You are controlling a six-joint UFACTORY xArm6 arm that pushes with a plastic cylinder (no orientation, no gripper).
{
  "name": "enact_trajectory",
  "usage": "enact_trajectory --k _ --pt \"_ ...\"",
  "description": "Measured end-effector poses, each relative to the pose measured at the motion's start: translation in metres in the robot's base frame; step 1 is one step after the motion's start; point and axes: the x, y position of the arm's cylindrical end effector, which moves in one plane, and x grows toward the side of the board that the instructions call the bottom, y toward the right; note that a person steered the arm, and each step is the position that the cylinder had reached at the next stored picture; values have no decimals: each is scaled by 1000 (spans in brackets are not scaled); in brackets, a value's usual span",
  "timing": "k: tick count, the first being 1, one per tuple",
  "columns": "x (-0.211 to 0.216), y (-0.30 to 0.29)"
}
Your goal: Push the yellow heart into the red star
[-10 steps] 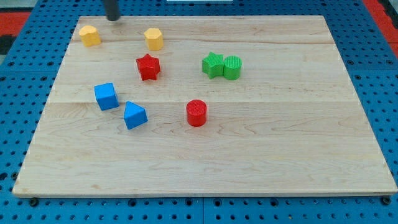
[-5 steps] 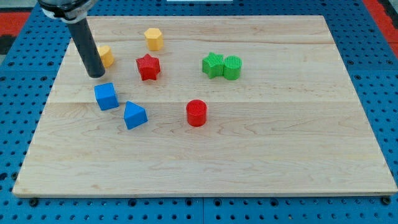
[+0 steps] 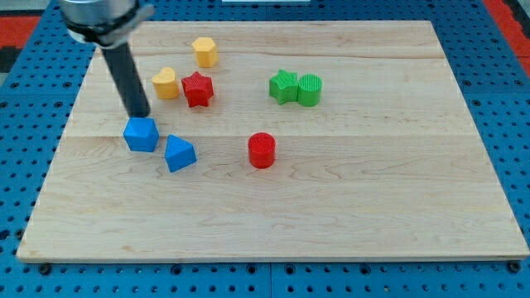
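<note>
The yellow heart [image 3: 166, 84] lies on the wooden board, right beside the red star [image 3: 197, 88] on the star's left; they look to be touching. My tip [image 3: 139, 114] is down on the board, left of and below the heart, apart from it, just above the blue cube [image 3: 142, 134]. The dark rod rises from the tip toward the view's top left.
A yellow hexagonal block [image 3: 204, 51] sits above the star. A blue wedge-like block [image 3: 179, 153] lies right of the blue cube. A red cylinder [image 3: 261, 150] stands mid-board. A green star [image 3: 283, 85] and green cylinder [image 3: 309, 89] sit together at the right.
The yellow heart has slid right and down from the top left corner to the red star's left side. My tip swept down along with it and now stands by the blue cube.
</note>
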Motion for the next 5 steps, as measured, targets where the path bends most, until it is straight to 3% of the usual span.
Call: enact_trajectory --k 1,2,3,5 --pt "-48 -23" --pt "-24 43" --pt "9 70" --pt "-50 29"
